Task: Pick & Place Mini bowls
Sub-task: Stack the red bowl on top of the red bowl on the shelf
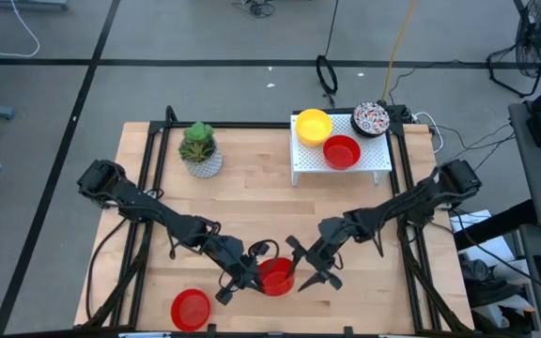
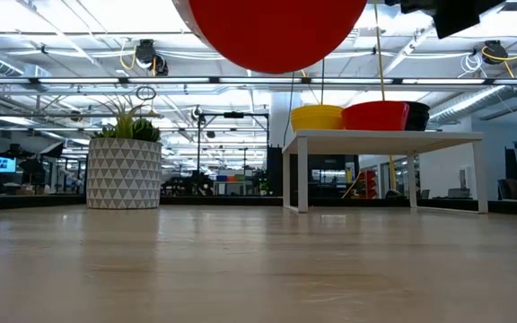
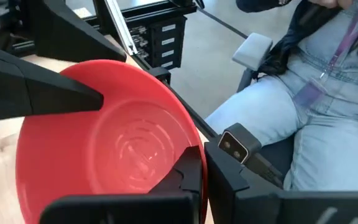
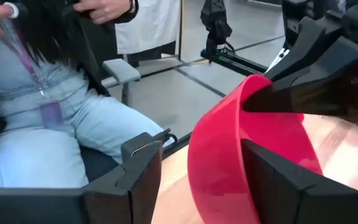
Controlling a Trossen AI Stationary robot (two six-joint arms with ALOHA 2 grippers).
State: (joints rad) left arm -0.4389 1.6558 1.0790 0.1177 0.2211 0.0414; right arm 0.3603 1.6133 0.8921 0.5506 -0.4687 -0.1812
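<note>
While left gripper (image 1: 236, 282) grips one red bowl (image 1: 276, 277), right gripper (image 1: 306, 266) gapes — five bowls total.

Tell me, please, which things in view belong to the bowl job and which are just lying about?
Job:
- red bowl held up by the left gripper
- red bowl on the table
- yellow bowl, red bowl on the shelf and speckled bowl
- white shelf

Lying about:
- potted plant
- right gripper, open beside the held bowl

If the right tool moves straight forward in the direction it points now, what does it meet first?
Most likely the red bowl that the left tool holds above the table: it sits directly before the open right tool, already partly between its fingers.
</note>
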